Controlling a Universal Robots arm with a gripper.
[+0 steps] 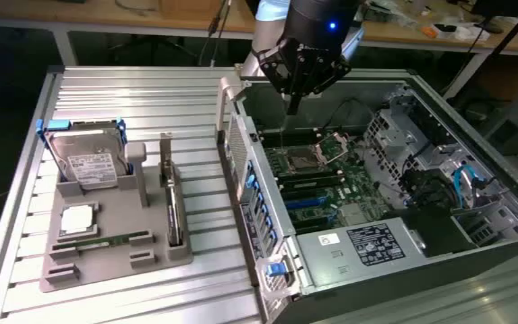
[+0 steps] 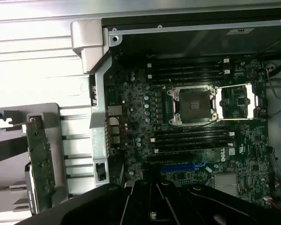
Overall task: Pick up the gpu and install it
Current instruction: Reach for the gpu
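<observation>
Aluminium bench (image 1: 133,94) | green gpu card (image 1: 173,209) stood edge-up in grey holder (image 1: 106,260), exterior view's lower left, graspable | black gripper (image 1: 293,106) over open case (image 1: 250,155), fingers together.

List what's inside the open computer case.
A motherboard with an open processor socket, memory slots, a blue expansion slot, a labelled power supply and blue cables. The shut claw hangs above the case; whatever lies beneath the power supply is covered.

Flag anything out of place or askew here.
Only the CPU socket inside the PC case stands out: it is empty, with its metal cover plate swung open beside it. The gpu stands on edge in the gray tray; nothing looks spilled or broken.
</observation>
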